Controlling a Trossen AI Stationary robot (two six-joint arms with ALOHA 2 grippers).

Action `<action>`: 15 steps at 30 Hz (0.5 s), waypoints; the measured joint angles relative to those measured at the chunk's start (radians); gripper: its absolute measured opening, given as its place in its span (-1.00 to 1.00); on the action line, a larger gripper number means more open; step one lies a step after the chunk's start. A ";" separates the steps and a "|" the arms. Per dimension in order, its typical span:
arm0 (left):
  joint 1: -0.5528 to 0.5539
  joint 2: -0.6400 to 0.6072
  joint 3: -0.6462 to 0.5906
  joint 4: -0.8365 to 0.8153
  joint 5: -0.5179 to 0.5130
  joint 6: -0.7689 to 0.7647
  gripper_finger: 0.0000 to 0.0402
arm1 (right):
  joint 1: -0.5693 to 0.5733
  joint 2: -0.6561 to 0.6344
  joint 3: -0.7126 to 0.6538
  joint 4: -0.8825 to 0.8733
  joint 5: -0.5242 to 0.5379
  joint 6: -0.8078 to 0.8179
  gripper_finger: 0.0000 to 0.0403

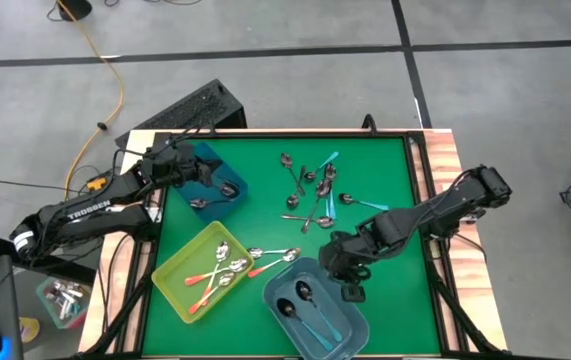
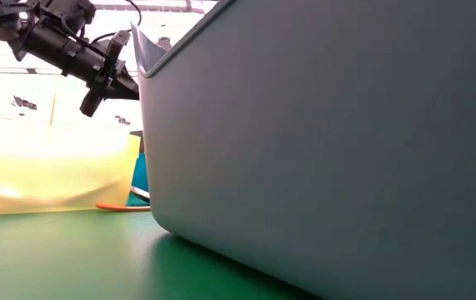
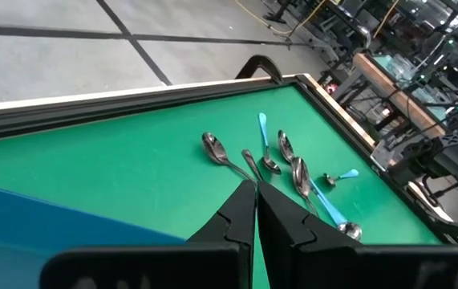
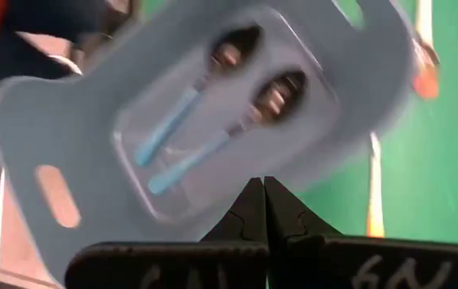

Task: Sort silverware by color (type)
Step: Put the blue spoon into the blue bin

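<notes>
Sorting is mid-way. The right gripper point(image 1: 353, 291), jaws pressed together and empty, hangs just beside the grey-blue bin point(image 1: 350, 320) holding two teal spoons point(image 1: 310, 308). The left gripper point(image 1: 187, 168), likewise closed, hovers over the blue bin point(image 1: 212, 160). The unsorted spoons point(image 1: 315, 190) lie well beyond both; next calls for opening and reaching there.

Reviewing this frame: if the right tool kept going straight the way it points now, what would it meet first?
Most likely the grey-blue bin: the shut right tool points into it, toward the two teal-handled spoons on its floor. Depth is unclear.
</notes>
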 joint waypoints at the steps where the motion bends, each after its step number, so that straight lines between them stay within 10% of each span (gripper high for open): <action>1: 0.000 0.000 0.000 0.000 0.000 0.000 -1.00 | 0.000 0.000 0.000 0.017 -0.011 -0.015 -1.00; 15: 0.000 0.000 0.000 -0.018 0.031 -0.007 -1.00 | -0.011 0.182 -0.002 -0.062 -0.068 -0.034 -1.00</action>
